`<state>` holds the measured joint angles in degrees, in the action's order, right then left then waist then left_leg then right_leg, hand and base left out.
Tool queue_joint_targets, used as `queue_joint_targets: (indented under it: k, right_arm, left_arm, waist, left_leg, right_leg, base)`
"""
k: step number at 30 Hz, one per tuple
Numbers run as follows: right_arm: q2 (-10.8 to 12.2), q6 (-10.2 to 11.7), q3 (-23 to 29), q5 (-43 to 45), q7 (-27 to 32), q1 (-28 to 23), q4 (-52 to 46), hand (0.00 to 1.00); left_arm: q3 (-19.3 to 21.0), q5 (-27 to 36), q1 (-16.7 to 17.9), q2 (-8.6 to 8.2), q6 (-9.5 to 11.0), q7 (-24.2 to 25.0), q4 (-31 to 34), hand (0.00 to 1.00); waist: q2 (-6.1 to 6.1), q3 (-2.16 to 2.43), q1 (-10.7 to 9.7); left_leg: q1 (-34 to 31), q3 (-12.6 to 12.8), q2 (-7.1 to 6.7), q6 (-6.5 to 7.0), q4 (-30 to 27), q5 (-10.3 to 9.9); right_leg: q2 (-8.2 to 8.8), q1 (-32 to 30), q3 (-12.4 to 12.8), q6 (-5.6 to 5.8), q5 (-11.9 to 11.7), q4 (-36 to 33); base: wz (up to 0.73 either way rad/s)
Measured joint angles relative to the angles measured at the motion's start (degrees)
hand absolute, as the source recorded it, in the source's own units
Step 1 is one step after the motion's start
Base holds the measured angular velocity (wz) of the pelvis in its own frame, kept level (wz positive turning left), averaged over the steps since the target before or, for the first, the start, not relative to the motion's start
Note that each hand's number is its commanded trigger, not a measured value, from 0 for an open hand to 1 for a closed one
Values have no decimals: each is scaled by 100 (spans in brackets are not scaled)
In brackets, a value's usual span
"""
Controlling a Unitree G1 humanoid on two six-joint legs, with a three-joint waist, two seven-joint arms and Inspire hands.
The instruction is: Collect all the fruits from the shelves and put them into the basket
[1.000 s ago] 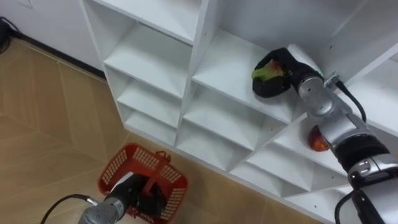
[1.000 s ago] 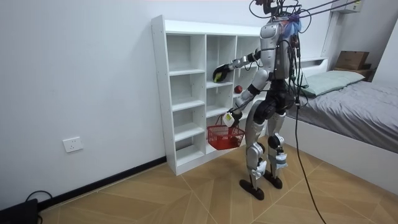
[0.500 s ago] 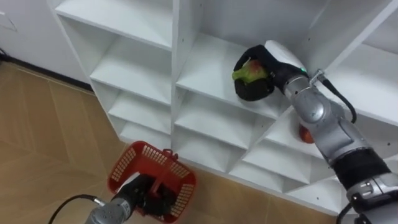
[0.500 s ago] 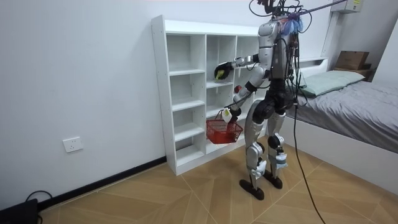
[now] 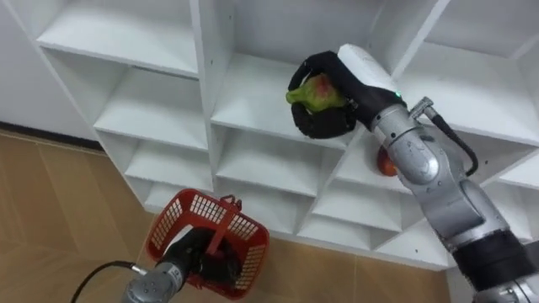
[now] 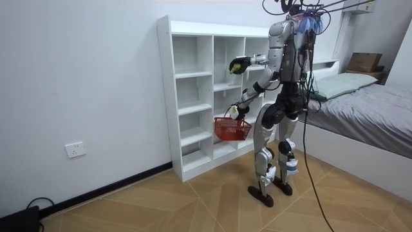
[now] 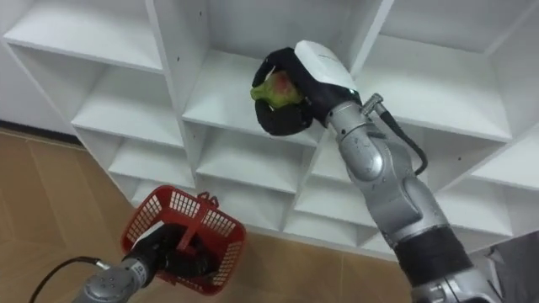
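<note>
Right hand (image 5: 324, 101) clasping fruit (image 5: 313, 89); left hand (image 5: 195, 257) gripping basket (image 5: 240, 238)

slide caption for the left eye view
Right hand grips a green fruit by the shelves; left hand holds basket.

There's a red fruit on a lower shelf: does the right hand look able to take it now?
Probably not yet. The right hand is shut on a green-red fruit, and the left hand holds the basket. The red fruit lies on the shelf below, open at the front.
</note>
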<state>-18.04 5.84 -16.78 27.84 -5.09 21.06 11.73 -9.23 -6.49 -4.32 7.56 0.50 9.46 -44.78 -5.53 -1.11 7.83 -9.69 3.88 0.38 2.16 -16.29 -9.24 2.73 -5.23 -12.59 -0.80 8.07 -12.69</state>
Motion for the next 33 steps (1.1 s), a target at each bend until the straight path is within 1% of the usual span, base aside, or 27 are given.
queue_joint_targets:
  k: [3, 8, 13, 15, 17, 20, 25, 27, 31, 33]
  right_arm:
    - [23, -1, -2, -6, -135, -201, -122, 100]
    - [135, 2, -2, -6, -265, -555, -144, 100]
    - [170, 2, 11, -18, -402, -801, -152, 100]
    - [237, 1, 19, 71, -457, -854, -272, 100]
    - [250, 24, 19, 87, -458, -940, -378, 100]
    - [269, 31, 15, 132, -480, -1040, -382, 100]
    - [391, 30, 4, 194, -499, -1261, -378, 100]
    - [452, 30, 1, 196, -510, -1412, -374, 100]
    - [453, 18, 1, 198, -582, -1568, -370, 100]
    - [453, -28, 4, 200, -641, -1570, -370, 100]
  left_arm:
    - [-25, 122, 2, -23, 0, 11, -19, 100]
    - [-48, 259, 3, -23, 18, 8, -142, 100]
    - [-48, 260, 11, -18, 45, 8, -248, 100]
    - [-49, 255, 24, -35, 121, 5, -248, 100]
    - [-66, 256, 43, -50, 180, 1, -248, 100]
    - [-123, 256, 45, -43, 216, -31, -248, 100]
    - [-150, 255, 44, -41, 236, -65, -250, 100]
    - [-189, 249, 45, -42, 236, -107, -259, 100]
    - [-231, 246, 51, -41, 236, -144, -262, 100]
    - [-230, 244, 53, -40, 236, -147, -261, 100]
  waist:
    - [70, 4, -30]
    - [90, 10, -75]
    - [142, 10, -199]
    - [185, 30, -265]
    - [226, 50, -285]
    - [253, 59, -294]
    - [262, 52, -308]
    - [277, 42, -313]
    - [320, 12, -307]
    - [330, 7, -312]
  left_leg:
    - [30, 22, 10, 0, 13, 0]
    - [97, 74, 12, 0, 63, 1]
    - [125, 149, 22, 1, 107, 1]
    - [136, 222, 35, -3, 154, 3]
    - [162, 264, 38, -3, 178, 3]
    - [219, 317, 39, -9, 259, 10]
    - [225, 343, 42, -10, 269, 9]
    - [222, 343, 41, -10, 273, 8]
    - [215, 353, 39, -9, 284, 8]
    - [184, 355, 38, -10, 291, 8]
  right_leg:
    - [-8, 3, 48, -3, -3, -11]
    - [-7, 19, 108, -2, -4, -10]
    - [-13, -7, 181, -1, -4, -13]
    - [-24, -65, 249, -2, -4, -39]
    - [-29, -75, 296, -1, -4, -44]
    - [-29, -74, 335, -1, -4, -52]
    - [-36, -81, 375, 0, -4, -40]
    - [-35, -79, 371, 0, -4, -22]
    - [-34, -93, 376, 0, -3, -16]
    - [-34, -131, 381, 2, -2, -16]
  base:
    - [-7]
    - [-6]
    - [-9]
    - [-16]
    - [-15]
    - [-10]
    - [-2]
    - [0]
    - [0]
    - [0]
